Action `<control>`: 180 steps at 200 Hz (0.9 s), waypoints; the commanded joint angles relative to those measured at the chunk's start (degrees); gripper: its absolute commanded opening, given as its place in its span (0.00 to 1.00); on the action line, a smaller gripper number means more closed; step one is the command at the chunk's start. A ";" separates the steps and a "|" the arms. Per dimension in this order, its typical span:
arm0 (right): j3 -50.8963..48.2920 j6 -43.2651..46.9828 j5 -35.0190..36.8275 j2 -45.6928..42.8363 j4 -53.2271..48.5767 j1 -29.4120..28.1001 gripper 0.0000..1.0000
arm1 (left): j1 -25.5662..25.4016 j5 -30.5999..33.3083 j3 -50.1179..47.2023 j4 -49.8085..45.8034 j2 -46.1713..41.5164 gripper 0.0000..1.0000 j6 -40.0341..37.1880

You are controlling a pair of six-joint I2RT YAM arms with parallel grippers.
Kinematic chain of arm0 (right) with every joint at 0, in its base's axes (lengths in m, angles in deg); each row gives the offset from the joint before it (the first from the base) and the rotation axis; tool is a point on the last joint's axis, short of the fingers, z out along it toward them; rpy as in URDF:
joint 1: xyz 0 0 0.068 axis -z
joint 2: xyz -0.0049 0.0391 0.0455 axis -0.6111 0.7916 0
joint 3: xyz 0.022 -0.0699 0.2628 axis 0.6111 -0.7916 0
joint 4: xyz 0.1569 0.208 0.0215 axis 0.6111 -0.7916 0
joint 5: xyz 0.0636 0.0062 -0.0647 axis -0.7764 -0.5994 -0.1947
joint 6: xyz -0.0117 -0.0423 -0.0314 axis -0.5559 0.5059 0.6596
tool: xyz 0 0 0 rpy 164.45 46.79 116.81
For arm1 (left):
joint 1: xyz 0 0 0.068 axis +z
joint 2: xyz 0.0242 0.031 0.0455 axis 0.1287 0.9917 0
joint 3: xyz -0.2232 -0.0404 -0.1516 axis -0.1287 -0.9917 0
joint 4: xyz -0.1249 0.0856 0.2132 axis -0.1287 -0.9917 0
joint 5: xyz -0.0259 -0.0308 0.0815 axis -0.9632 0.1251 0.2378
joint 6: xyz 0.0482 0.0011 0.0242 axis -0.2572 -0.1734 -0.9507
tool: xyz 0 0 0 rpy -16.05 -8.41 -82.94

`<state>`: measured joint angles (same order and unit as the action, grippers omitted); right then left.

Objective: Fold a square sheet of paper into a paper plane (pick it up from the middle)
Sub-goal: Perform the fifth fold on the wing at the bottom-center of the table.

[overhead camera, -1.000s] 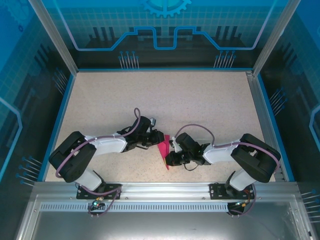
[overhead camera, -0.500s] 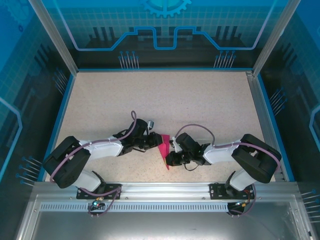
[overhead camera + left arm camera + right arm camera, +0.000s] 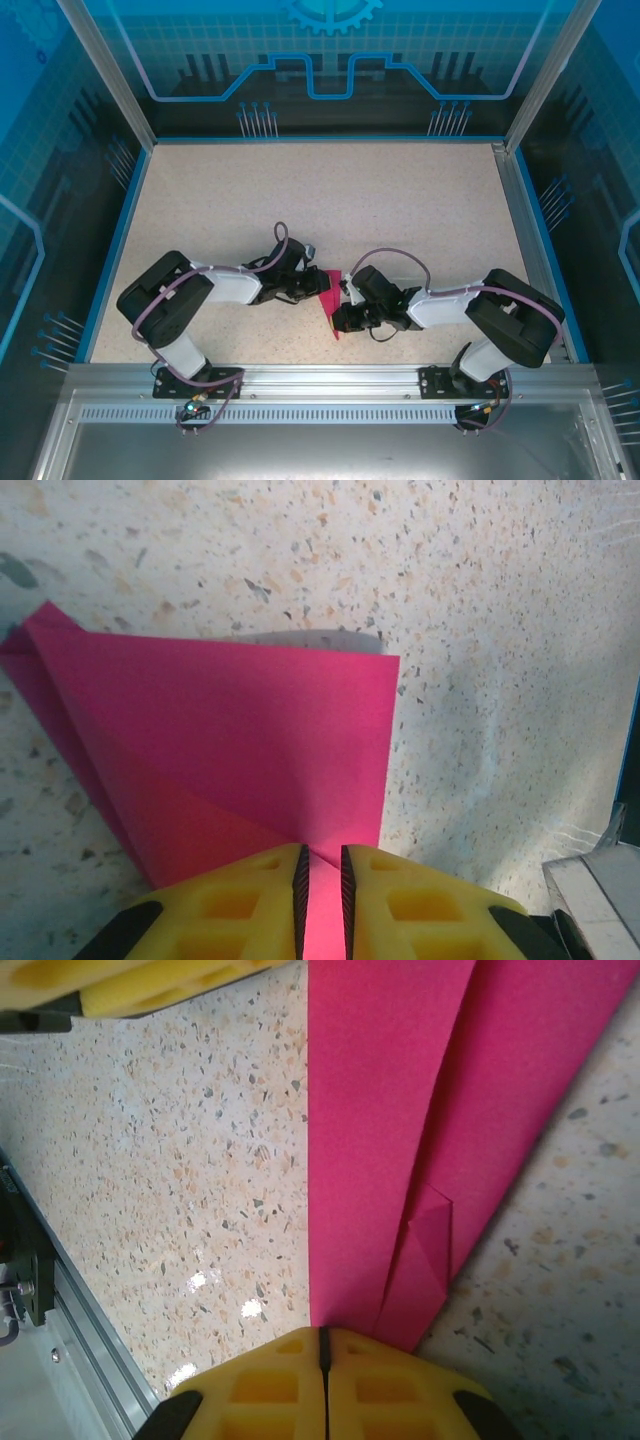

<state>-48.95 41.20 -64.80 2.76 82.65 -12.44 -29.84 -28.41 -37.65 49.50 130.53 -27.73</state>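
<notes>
Paper plane (image 3: 327, 298) lengthwise near-far, point nearward

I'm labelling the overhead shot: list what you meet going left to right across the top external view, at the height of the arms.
left arm → left tool → folded pink paper → right tool → right arm
</notes>
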 commanded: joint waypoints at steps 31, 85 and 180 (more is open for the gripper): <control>-2.33 1.99 3.69 3.11 -13.08 -0.60 0.05 | 2.84 1.51 2.20 0.40 2.41 0.21 -4.30; -1.81 3.23 2.78 5.02 -13.57 -1.18 0.04 | 5.60 0.23 3.26 1.29 4.04 0.21 -6.54; -0.08 3.36 1.77 5.38 -12.02 -1.10 0.05 | 12.45 -1.16 8.30 -4.67 4.42 0.22 -11.32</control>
<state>-47.29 43.56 -65.50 4.20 81.29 -12.59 -20.07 -30.12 -32.68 48.78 135.10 -35.33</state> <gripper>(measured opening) 0.055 0.216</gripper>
